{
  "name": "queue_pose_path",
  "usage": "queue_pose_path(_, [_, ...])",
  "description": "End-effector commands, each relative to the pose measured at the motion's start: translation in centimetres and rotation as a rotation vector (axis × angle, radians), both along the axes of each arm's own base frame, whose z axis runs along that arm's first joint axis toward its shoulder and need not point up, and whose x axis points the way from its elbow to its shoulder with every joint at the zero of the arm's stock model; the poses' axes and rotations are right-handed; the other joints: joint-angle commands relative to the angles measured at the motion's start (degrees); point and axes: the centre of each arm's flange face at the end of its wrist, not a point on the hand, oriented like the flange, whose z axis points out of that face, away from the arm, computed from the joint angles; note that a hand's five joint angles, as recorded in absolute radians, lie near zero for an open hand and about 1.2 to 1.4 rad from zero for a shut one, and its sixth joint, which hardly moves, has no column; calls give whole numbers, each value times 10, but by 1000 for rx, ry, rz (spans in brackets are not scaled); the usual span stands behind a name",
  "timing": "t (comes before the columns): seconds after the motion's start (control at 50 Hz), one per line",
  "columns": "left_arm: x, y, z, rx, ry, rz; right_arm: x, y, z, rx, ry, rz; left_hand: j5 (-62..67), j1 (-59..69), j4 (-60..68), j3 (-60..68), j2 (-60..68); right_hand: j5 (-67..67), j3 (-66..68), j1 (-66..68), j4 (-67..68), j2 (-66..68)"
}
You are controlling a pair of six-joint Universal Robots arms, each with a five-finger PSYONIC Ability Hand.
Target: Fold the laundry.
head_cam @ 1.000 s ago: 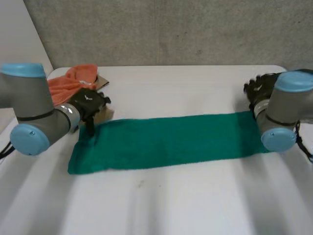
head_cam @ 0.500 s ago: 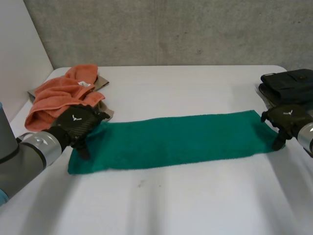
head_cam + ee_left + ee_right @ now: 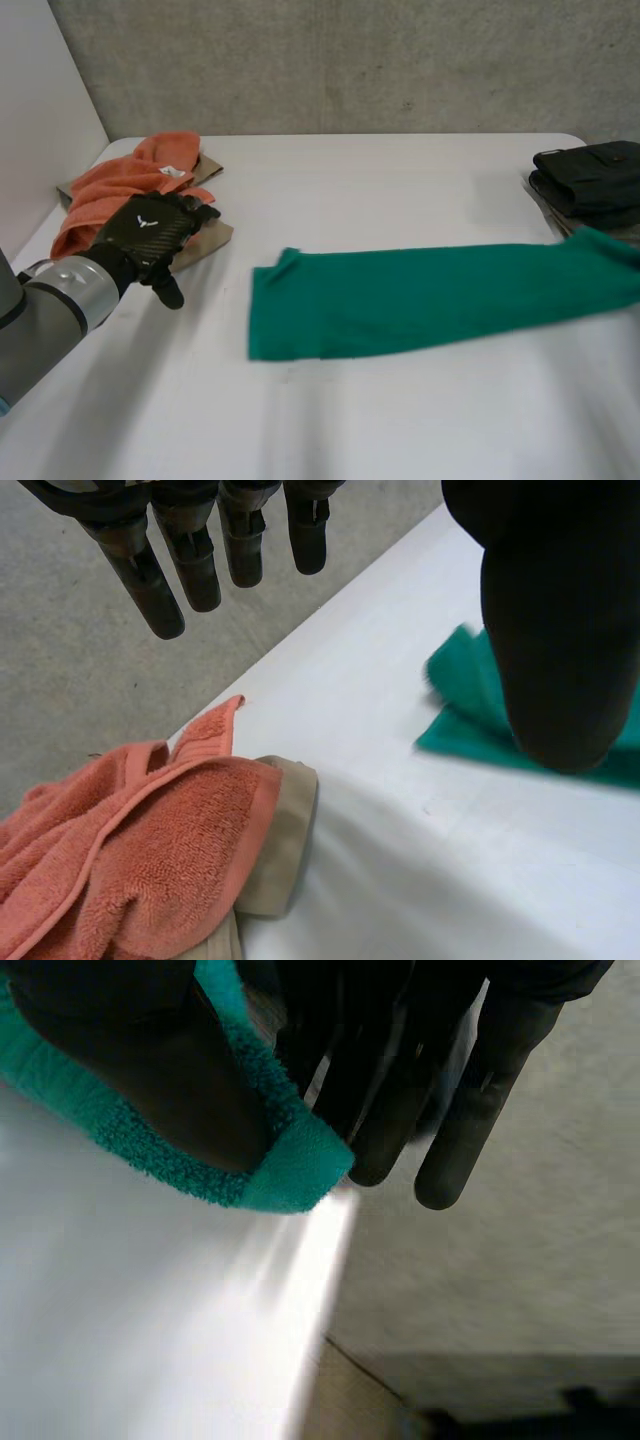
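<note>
A white table (image 3: 400, 190) is noted. A green towel (image 3: 400, 300) is laid lengthwise across its middle. An orange towel (image 3: 120, 185) is heaped over a beige cloth (image 3: 212, 240) at the far left corner. Black folded garments (image 3: 590, 175) are stacked at the far right.

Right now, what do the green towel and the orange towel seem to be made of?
The green towel: likely cotton terry, matte; tiny loops show along its edge. The orange towel: likely terry too, matte; looped pile with a flat woven border band.
</note>
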Motion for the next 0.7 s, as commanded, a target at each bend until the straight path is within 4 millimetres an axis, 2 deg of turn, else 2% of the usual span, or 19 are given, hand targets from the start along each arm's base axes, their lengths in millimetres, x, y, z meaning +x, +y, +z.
queue_pose_path(0.02, [3, 7, 0, 13, 7, 4, 44, -3, 18, -66, 202, 121, -29, -8, -22, -25, -18, 132, 121, 172, 116, 128])
queue_pose_path(0.06, [3, 7, -1, 18, 6, 4, 73, 2, 25, -122, 196, 209, -29, -8, -22, -25, -18, 132, 121, 172, 116, 128])
queue_pose_path(0.08, [3, 7, -1, 18, 6, 4, 106, 14, 31, -178, 183, 322, -29, -8, -22, -25, -18, 132, 121, 172, 116, 128])
queue_pose_path(0.14, [2, 8, -1, 22, 6, 1, 162, 42, 40, -272, 163, 546, -29, -8, -22, -25, -18, 132, 121, 172, 116, 128])
queue_pose_path(0.16, [2, 9, -2, 24, 6, 1, 180, 53, 40, -301, 157, 626, -29, -8, -22, -25, -18, 132, 121, 172, 116, 128])
queue_pose_path(0.18, [2, 9, -1, 23, 6, 1, 221, 85, 39, -365, 137, 828, -29, -8, -22, -25, -18, 132, 121, 172, 116, 128])
queue_pose_path(0.2, [2, 10, -2, 27, 5, 0, 226, 89, 36, -366, 134, 853, -29, -8, -22, -25, -18, 132, 121, 172, 116, 128])
queue_pose_path(0.22, [1, 11, -2, 27, 5, -2, 252, 112, 24, -376, 116, 982, -29, -8, -22, -25, -18, 132, 121, 172, 116, 128])
queue_pose_path(0.26, [1, 11, -3, 30, 4, -3, 276, 138, 10, -376, 99, 1100, -29, -8, -22, -25, -18, 132, 121, 172, 116, 128])
queue_pose_path(0.28, [0, 13, -3, 32, 4, -8, 295, 162, -2, -368, 88, 1190, -29, -8, -22, -25, -18, 132, 121, 172, 116, 128])
queue_pose_path(0.32, [-1, 15, -5, 36, 3, -13, 308, 180, -15, -343, 87, 1247, -29, -8, -22, -25, -18, 132, 121, 172, 116, 128])
queue_pose_path(0.36, [-4, 17, -6, 39, 2, -22, 320, 200, -35, -304, 110, 1305, -29, -8, -22, -25, -18, 132, 121, 172, 116, 128])
queue_pose_path(0.42, [-8, 19, -8, 42, 1, -37, 330, 216, -50, -278, 168, 1339, -29, -8, -22, -25, -18, 132, 121, 172, 116, 128])
queue_pose_path(0.46, [-9, 19, -8, 42, 1, -42, 330, 213, -48, -278, 180, 1306, -29, -8, -22, -25, -18, -173, -184, -133, -189, -177])
queue_pose_path(0.5, [-12, 20, -10, 47, -1, -52, 327, 204, -40, -265, 146, 1205, -29, -8, -22, -25, -18, -568, -579, -528, -584, -572])
queue_pose_path(0.62, [-21, 22, -9, 38, 1, -82, 298, 166, 8, -244, -179, 931, -29, -8, -22, -25, -18, -568, -579, -528, -584, -572])
queue_pose_path(0.64, [-22, 22, -9, 35, 1, -86, 286, 159, 24, -230, -281, 871, -29, -8, -22, -25, -18, -568, -579, -528, -584, -572])
queue_pose_path(0.68, [-28, 25, -9, 31, 0, -107, 270, 151, 34, -190, -379, 801, -29, -8, -22, -25, -18, -568, -579, -528, -584, -572])
queue_pose_path(0.7, [-31, 27, -9, 31, 0, -119, 251, 143, 37, -119, -462, 716, -29, -8, -22, -25, -18, -568, -579, -528, -584, -572])
